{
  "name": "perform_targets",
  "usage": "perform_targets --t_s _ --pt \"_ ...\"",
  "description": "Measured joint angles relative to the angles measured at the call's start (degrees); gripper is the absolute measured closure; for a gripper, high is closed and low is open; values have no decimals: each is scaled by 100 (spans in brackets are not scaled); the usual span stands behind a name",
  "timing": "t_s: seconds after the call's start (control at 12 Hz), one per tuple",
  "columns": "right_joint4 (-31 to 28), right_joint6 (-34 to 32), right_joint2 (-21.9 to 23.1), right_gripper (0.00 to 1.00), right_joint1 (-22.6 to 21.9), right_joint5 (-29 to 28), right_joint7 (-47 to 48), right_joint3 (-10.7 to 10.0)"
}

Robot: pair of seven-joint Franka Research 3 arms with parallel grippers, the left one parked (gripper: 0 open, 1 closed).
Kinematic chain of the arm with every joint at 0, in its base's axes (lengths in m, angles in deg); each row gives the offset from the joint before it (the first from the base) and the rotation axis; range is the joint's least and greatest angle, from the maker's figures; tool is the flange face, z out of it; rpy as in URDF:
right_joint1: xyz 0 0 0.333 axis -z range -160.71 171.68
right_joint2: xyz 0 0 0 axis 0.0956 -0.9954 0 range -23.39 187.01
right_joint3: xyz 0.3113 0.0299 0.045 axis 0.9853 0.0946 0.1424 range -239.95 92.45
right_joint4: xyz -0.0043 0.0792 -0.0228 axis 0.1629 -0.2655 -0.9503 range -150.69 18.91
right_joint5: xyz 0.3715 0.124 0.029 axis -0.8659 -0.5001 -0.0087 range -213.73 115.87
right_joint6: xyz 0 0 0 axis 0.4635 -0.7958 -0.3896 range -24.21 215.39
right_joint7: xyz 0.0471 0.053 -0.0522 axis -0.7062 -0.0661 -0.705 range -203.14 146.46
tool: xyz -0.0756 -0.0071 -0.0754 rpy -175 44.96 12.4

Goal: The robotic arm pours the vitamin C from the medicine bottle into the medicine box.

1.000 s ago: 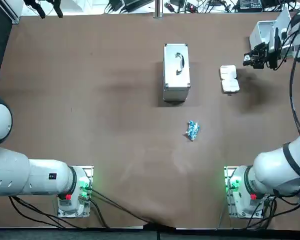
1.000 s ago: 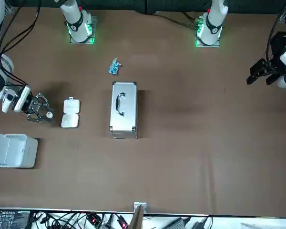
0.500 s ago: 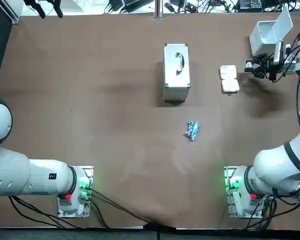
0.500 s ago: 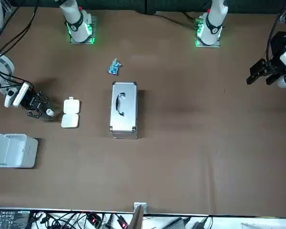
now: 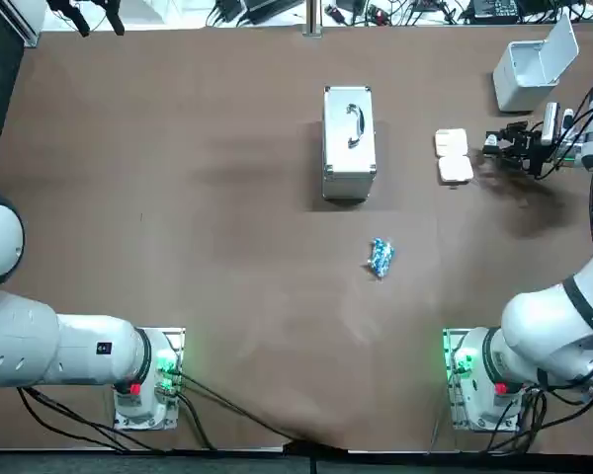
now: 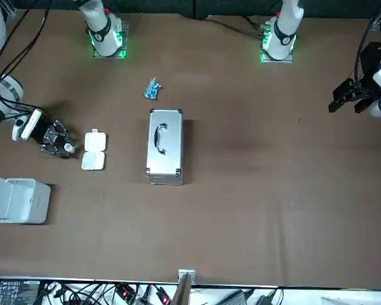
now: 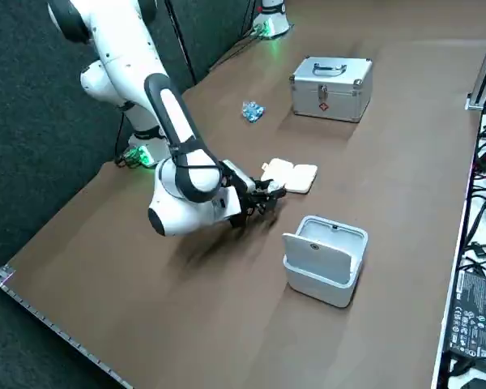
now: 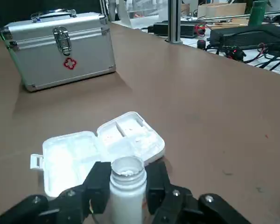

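In the right wrist view my right gripper (image 8: 128, 179) is shut on a small white medicine bottle (image 8: 127, 186), one black finger (image 8: 99, 183) on each side of it. The bottle's cap is off and its mouth is open. Just beyond it lies the white medicine box (image 8: 102, 149), lid open, its compartments showing. In the top view the right gripper (image 5: 500, 145) sits low at the table's right edge, a short gap from the medicine box (image 5: 454, 156). The front view has the gripper (image 6: 60, 145) beside the box (image 6: 93, 151).
A silver first-aid case (image 5: 349, 141) stands mid-table beyond the medicine box. A white open bin (image 5: 529, 71) sits at the far right corner, close behind the gripper. A small blue packet (image 5: 380, 257) lies nearer the arm bases. Cables line the far edge.
The right gripper has come away from the white bin, moved toward the robot's side and dropped lower, ending level with the medicine box. The bottle stays in its grip.
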Motion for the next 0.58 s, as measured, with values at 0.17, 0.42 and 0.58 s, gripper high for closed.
perform_targets --t_s 0.17,0.42,0.58 --pt "3 -29 -94 57 -2 -119 -15 5" --pt "16 -82 -237 57 -3 -196 -88 6" --pt "77 -123 -361 57 -2 -254 -161 6"
